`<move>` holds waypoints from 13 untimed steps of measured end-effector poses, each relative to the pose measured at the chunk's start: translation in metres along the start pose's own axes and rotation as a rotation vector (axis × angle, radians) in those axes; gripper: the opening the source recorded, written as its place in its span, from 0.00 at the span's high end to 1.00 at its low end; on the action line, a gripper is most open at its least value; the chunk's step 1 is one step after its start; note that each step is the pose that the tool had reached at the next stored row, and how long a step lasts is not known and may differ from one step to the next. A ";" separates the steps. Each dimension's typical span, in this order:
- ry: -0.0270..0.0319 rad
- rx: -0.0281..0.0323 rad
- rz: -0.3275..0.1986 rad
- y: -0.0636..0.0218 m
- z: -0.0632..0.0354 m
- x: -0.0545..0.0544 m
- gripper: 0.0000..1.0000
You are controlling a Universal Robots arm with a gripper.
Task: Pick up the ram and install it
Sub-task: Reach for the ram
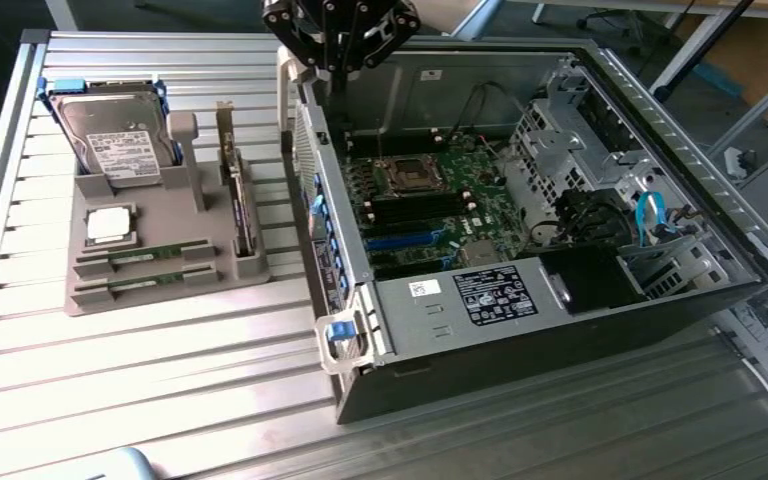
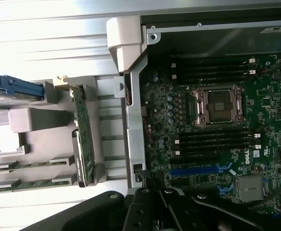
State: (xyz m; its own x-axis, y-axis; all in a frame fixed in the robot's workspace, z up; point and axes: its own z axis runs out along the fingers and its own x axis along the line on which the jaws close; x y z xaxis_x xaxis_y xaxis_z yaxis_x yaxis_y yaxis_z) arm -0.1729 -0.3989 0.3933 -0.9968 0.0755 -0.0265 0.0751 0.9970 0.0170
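Two ram sticks, thin green boards, lie flat in the front slots of a grey holder: one ram stick behind, the other ram stick in front. My gripper hangs high over the back left corner of the open computer case, well away from the holder, shut with nothing in it. Its dark body shows in the wrist view. On the motherboard, black memory slots run on both sides of the processor socket.
The holder also carries a hard drive standing upright, a square silver processor and an upright expansion card. The case's metal side wall stands between holder and motherboard. Everything rests on a slatted metal table.
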 end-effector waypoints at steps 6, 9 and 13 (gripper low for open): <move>-0.0003 0.0054 0.000 -0.0004 -0.0002 0.005 0.90; -0.0005 0.0077 0.000 -0.0007 -0.0003 0.009 0.90; -0.0007 0.0090 0.000 -0.0010 -0.0004 0.013 0.90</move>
State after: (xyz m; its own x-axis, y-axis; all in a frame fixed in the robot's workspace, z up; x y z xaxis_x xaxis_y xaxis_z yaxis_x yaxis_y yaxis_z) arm -0.1860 -0.3989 0.3933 -0.9968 0.0753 -0.0272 0.0751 0.9971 0.0081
